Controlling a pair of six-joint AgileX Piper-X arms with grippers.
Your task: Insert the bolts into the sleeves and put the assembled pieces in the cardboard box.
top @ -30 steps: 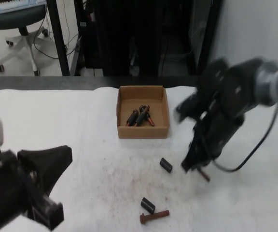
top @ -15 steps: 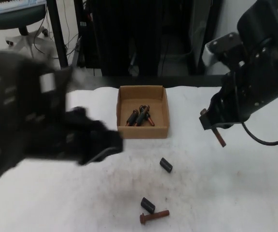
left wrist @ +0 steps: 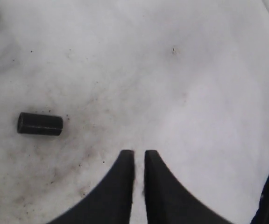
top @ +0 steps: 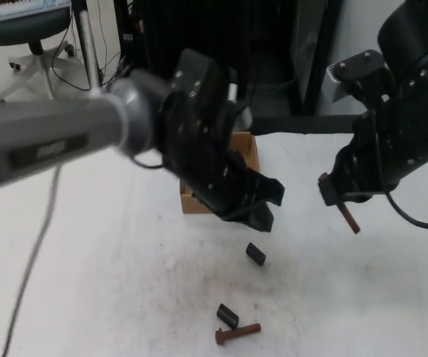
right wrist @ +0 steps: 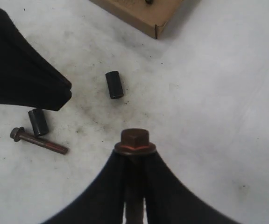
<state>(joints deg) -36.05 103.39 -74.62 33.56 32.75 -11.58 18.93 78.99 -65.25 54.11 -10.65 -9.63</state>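
- Your right gripper [right wrist: 134,153] was clamped on a bolt [right wrist: 134,138], held in the air apart from the cardboard box [right wrist: 139,16].
- Your left gripper [left wrist: 139,155] hung empty, its fingers nearly together.
- The nearest sleeve [left wrist: 39,124] lay flat on the bench [top: 125,282], off to one side of the left fingers, long axis crosswise to them. Your left arm was the closer one.

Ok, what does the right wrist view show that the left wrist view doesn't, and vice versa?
Right wrist view adds the right gripper clamping a bolt, plus a loose bolt lying beside a second sleeve. Left wrist view adds the fingers of the left gripper, nearly together, nothing between. Both show that gripper, the sleeve nearer the cardboard box, a corner of the box and the white bench.
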